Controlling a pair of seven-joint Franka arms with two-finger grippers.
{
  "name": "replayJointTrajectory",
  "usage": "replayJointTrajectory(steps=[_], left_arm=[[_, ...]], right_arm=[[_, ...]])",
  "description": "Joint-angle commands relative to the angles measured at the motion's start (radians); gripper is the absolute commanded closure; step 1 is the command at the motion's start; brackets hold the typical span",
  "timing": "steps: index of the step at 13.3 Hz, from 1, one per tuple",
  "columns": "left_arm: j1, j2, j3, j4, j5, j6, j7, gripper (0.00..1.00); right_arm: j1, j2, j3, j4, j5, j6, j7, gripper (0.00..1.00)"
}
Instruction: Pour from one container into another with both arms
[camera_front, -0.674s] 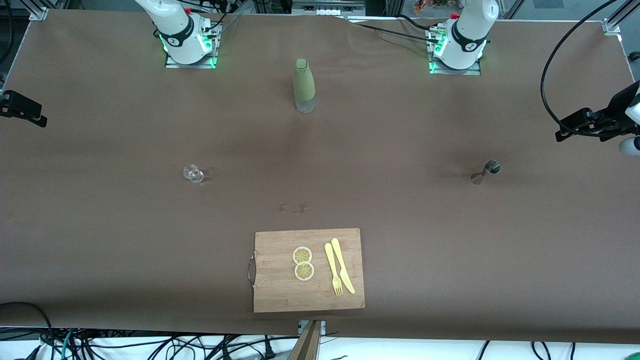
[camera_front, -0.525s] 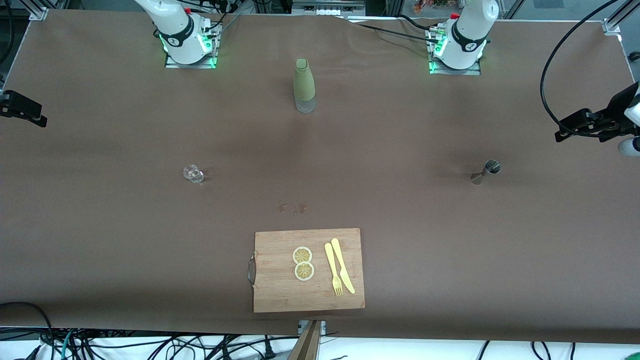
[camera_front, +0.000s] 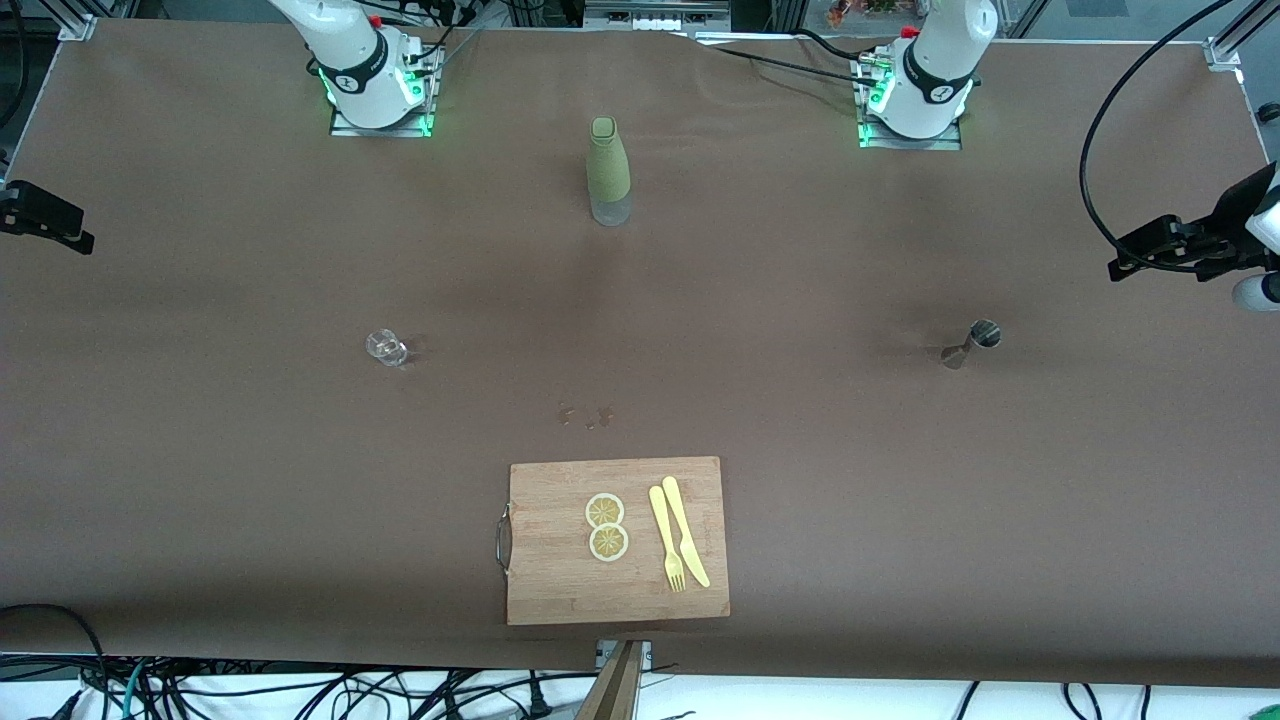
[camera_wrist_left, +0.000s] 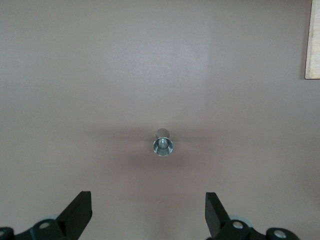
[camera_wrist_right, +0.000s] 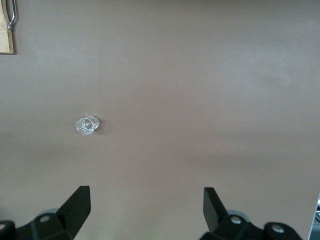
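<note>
A small steel jigger (camera_front: 985, 335) stands on the brown table toward the left arm's end. It shows below my left gripper (camera_wrist_left: 148, 215), which hangs high over the table, open and empty. A small clear glass (camera_front: 385, 347) stands toward the right arm's end. In the right wrist view the glass (camera_wrist_right: 86, 125) lies off to one side of my right gripper (camera_wrist_right: 146, 212), also high, open and empty. The jigger (camera_wrist_left: 163, 145) sits centred ahead of the left fingers. Both grippers show in the front view.
A bottle in a green sleeve (camera_front: 608, 170) stands between the two bases. A wooden cutting board (camera_front: 540, 590) near the front edge carries two lemon slices (camera_front: 606, 526) and a yellow fork and knife (camera_front: 678, 545). My black grippers (camera_front: 1180, 248) stick in at both table ends.
</note>
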Motion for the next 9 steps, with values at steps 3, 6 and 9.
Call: replayJointTrajectory(steps=[3, 6, 9], left_arm=[[0.012, 0.000, -0.003, 0.011, -0.026, -0.018, 0.019, 0.00], [0.012, -0.001, -0.003, 0.011, -0.026, -0.020, 0.022, 0.00], [0.012, -0.003, -0.003, 0.017, -0.023, -0.046, 0.022, 0.00]], right_arm=[[-0.004, 0.002, 0.001, 0.014, 0.012, -0.011, -0.001, 0.00], [-0.004, 0.002, 0.001, 0.014, 0.012, -0.011, -0.001, 0.00], [-0.004, 0.002, 0.001, 0.014, 0.012, -0.011, -0.001, 0.00]])
